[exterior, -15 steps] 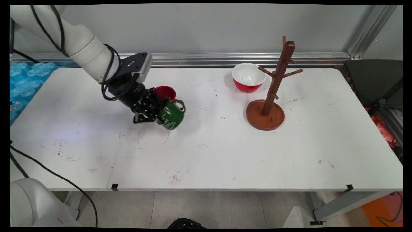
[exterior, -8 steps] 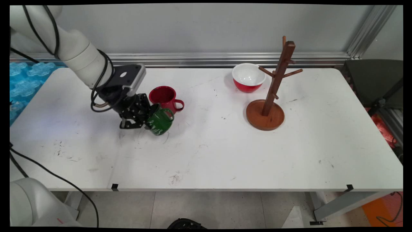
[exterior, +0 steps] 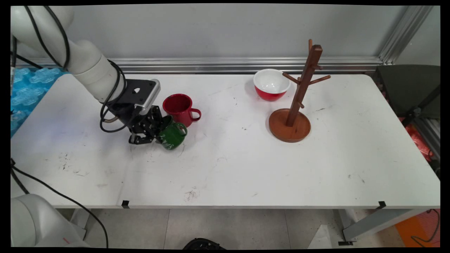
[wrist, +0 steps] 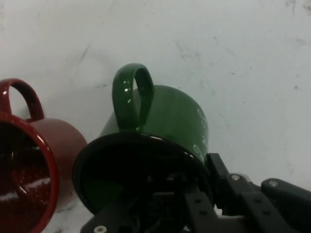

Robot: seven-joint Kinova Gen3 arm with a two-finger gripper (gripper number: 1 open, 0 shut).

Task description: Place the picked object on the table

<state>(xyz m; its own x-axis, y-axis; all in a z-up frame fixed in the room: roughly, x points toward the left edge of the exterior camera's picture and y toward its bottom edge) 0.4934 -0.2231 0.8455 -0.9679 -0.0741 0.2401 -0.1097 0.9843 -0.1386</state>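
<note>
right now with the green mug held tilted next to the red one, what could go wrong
The gripper holds the green mug by its rim, tilted, low over the table. A rim grip on a smooth mug may slip or let it swing. The red mug stands close behind, its rim close beside the green mug's in the hand view, so a sideways move could knock it. Released at this tilt, the green mug could tip over and roll.

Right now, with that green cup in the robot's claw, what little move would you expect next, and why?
Probably a small drop straight down to the table. The gripper holds the green mug by its rim, tilted, low over the surface, with the red mug standing upright close beside it. I'd keep it from drifting toward the red mug to avoid a knock.
</note>
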